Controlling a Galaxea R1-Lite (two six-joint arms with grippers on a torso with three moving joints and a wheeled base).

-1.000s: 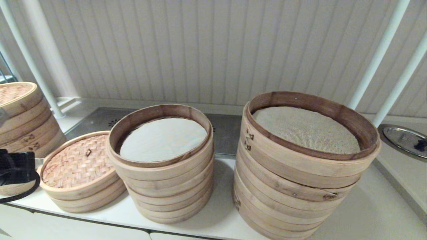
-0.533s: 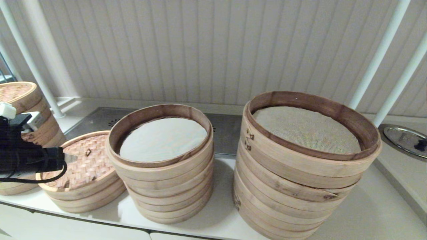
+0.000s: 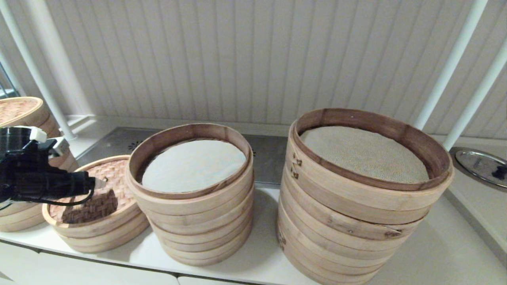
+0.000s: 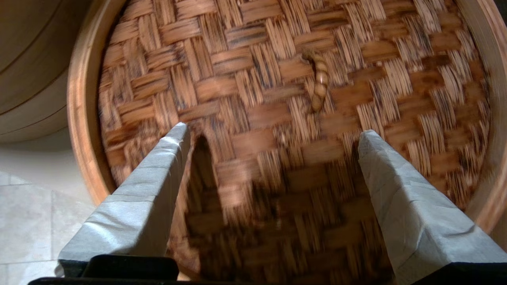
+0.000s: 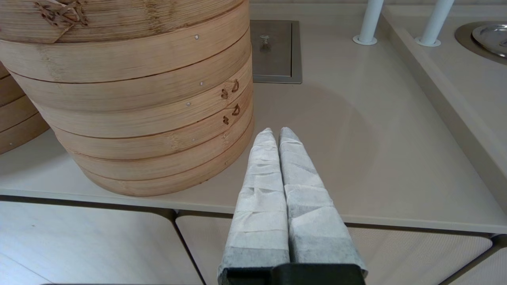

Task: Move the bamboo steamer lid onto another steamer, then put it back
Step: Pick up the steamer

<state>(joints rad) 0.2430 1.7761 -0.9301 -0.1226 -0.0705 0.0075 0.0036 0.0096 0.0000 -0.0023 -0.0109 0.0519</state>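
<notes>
The bamboo steamer lid (image 3: pixel 113 186) with its pinkish-brown weave lies on the low steamer at the left; in the left wrist view the lid (image 4: pixel 245 71) fills the picture, its small loop handle (image 4: pixel 319 85) near the middle. My left gripper (image 3: pixel 97 183) hovers over the lid, open (image 4: pixel 273 132), both fingers spread wide and the handle just beyond them. The medium stack with the smooth white liner (image 3: pixel 193 164) stands right beside the lid. My right gripper (image 5: pixel 276 132) is shut on nothing, low by the counter's front edge, out of the head view.
The wider, taller stack with beige mesh liner (image 3: pixel 362 152) stands at the right; its side wall (image 5: pixel 130 99) is near my right gripper. Another lidded stack (image 3: pixel 21 109) sits far left. White posts (image 3: pixel 447 67), a metal plate (image 3: pixel 479 164) and a counter hatch (image 5: pixel 275 51) lie behind.
My left arm has come in from the far left, descended, and reached over the woven lid. Nothing else has moved.
</notes>
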